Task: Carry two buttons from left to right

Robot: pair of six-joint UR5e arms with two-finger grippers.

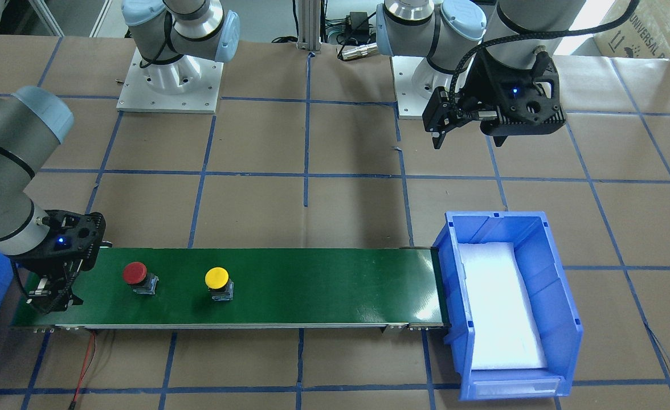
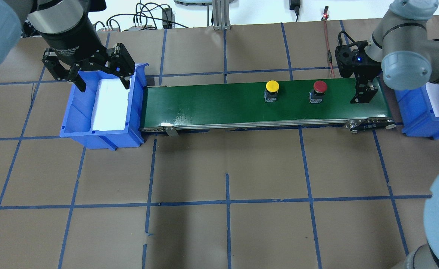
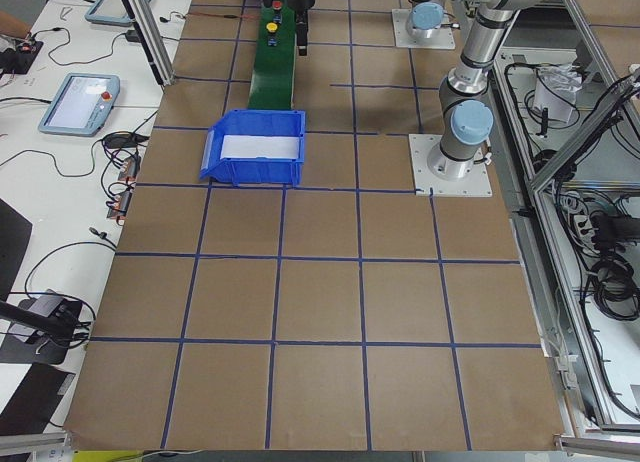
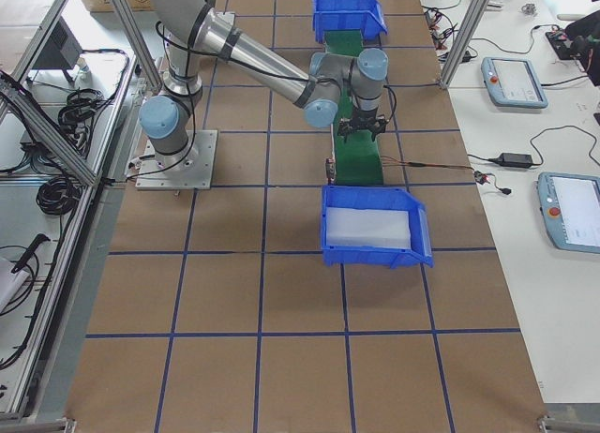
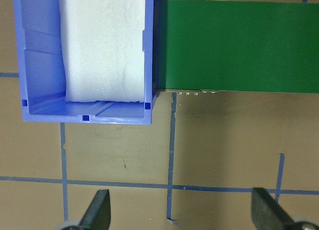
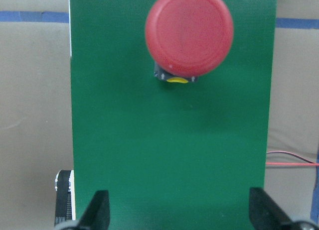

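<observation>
The red button (image 2: 320,87) and the yellow button (image 2: 272,86) stand upright on the green conveyor belt (image 2: 212,104), toward its right end. In the front-facing view the red one (image 1: 135,273) is left of the yellow one (image 1: 217,278). My right gripper (image 2: 363,98) is open and empty over the belt's right end, just right of the red button, whose cap fills the top of the right wrist view (image 6: 189,33). My left gripper (image 2: 103,80) is open and empty, above the far side of the blue bin (image 2: 75,112) at the belt's left end.
The bin holds a white foam pad (image 2: 109,102). A second blue bin (image 2: 413,112) stands off the belt's right end. A red wire (image 1: 84,364) trails from the belt. The arm bases (image 1: 170,80) stand on the papered table with blue tape lines.
</observation>
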